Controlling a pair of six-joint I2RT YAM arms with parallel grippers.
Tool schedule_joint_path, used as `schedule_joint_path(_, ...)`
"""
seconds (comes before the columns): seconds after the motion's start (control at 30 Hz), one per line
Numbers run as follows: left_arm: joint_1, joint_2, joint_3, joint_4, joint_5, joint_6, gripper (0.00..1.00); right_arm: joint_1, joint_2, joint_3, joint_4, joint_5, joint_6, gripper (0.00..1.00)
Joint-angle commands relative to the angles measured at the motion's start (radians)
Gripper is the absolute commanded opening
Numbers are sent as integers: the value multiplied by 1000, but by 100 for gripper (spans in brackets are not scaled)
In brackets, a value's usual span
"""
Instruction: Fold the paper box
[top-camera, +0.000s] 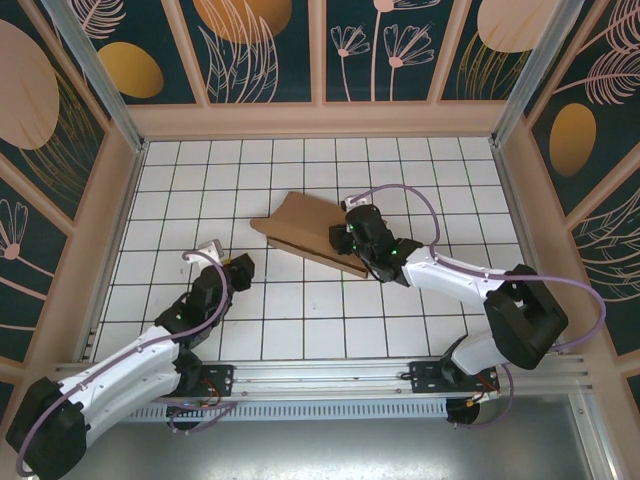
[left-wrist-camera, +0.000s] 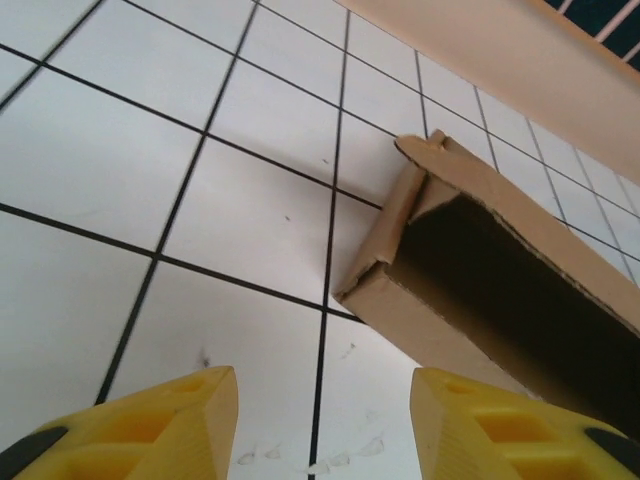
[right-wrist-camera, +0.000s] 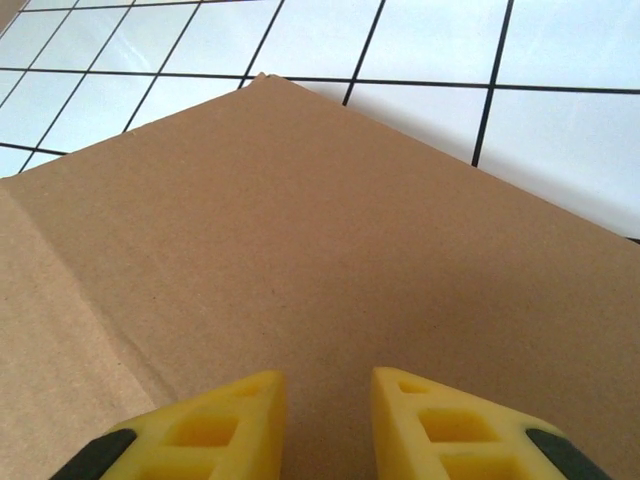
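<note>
One half-folded paper box (top-camera: 300, 232): lies central on the desk (top-camera: 300, 320), long axis slanting from far left to near right, under the nearer right gripper (right-wrist-camera: 327, 378), slightly parted, with the left gripper (left-wrist-camera: 322, 385) half open just short of its left end.
</note>
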Motion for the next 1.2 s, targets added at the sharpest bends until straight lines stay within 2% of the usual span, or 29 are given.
schedule_joint_path(0.0,-5,72,152,-113,-63,16,49,-8,23,-16,20,-68,-40,26)
schedule_joint_path(0.07,-4,156,257,-164,-29,48,48,-7,68,-13,-1,-111,-49,23)
schedule_joint_path(0.2,-4,317,450,-222,81,171,60,-8,173,-19,-61,-93,-44,17)
schedule_joint_path(0.33,2,402,511,-144,137,208,66,-24,223,-49,-73,-96,-27,16)
schedule_joint_path(0.43,49,518,568,-131,222,190,65,-24,190,-61,-75,-84,-21,16)
schedule_joint_path(0.5,88,602,597,-105,337,165,62,-22,127,-80,-41,-81,-16,20)
schedule_joint_path(0.6,123,720,631,-46,478,144,53,-23,26,-92,-9,-53,4,28)
schedule_joint_path(0.7,124,830,688,-32,549,151,39,-25,-59,-106,-5,21,22,28)
schedule_joint_path(0.77,124,882,703,-5,604,150,31,-25,-115,-135,15,57,-5,15)
schedule_joint_path(0.8,124,909,702,5,625,147,29,-25,-146,-154,28,83,-17,1)
schedule_joint_path(0.87,124,952,735,5,654,142,22,-43,-191,-186,30,113,-11,0)
schedule_joint_path(0.97,124,1001,737,6,661,120,19,-156,-208,-207,9,-5,63,0)
schedule_joint_path(1.07,124,1000,714,2,650,88,18,-273,-150,-215,-15,-126,138,0)
schedule_joint_path(1.17,126,973,665,-2,646,62,19,-306,-52,-190,-75,-124,142,5)
